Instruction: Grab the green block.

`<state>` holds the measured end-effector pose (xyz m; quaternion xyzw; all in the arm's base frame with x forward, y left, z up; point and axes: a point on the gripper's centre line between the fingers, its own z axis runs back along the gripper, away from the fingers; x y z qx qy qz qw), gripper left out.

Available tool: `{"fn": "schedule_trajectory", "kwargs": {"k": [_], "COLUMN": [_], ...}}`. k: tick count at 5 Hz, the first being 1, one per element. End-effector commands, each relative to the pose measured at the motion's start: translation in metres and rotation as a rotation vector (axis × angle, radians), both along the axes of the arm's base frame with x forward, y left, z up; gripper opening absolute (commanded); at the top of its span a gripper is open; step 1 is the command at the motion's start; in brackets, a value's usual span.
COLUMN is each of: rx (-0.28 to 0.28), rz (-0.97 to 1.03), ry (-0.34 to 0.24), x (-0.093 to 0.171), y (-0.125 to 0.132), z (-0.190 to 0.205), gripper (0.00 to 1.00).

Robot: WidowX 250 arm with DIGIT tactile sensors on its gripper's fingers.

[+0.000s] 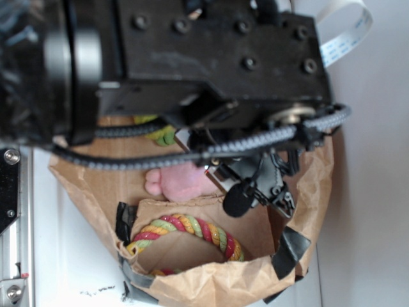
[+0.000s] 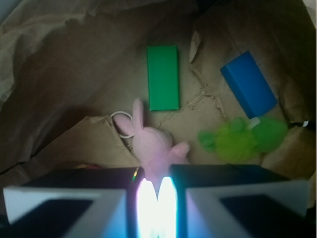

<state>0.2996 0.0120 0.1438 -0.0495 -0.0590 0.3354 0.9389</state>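
The wrist view looks down into a crumpled brown paper bag [image 2: 59, 64]. On its floor lies the green block [image 2: 163, 77], flat and lengthwise, untouched, toward the top middle of the view. To its right, well apart, a blue block [image 2: 248, 84] lies at a slant. Just below the green block's lower left corner sits a pink plush [image 2: 152, 144] — bunny-shaped, one ear pointing up toward the block, close to it. A small white ring [image 2: 120, 123] lies against the plush's left side. Right of the plush, below the blue block, is a fuzzy yellow-green plush [image 2: 242, 140].

The gripper [image 2: 156, 203] fills the bottom edge: two dark finger bodies with a bright, washed-out strip between them. Its fingers appear nearly together with only a thin dark line separating them, and nothing held. It hangs over the pink plush, short of the green block.

The exterior view shows the black arm [image 1: 192, 57] from above, covering most of the bag. Below it, a multicoloured rope ring [image 1: 185, 233] rests in the bag's torn cardboard-lined front; the green block is hidden here.
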Motion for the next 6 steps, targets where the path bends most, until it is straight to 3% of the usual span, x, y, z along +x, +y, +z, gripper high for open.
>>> {"fn": "schedule_trajectory", "kwargs": {"k": [1, 3, 5, 6], "rx": [0.024, 0.024, 0.097, 0.08], "rz": [0.012, -0.02, -0.003, 0.002], "ry": [-0.082, -0.094, -0.146, -0.119], "x": [0.034, 0.045, 0.037, 0.045], "y": [0.026, 0.041, 0.053, 0.058], "z": [0.0, -0.036, -0.049, -0.056], "gripper": [1.0, 1.0, 1.0, 1.0]}}
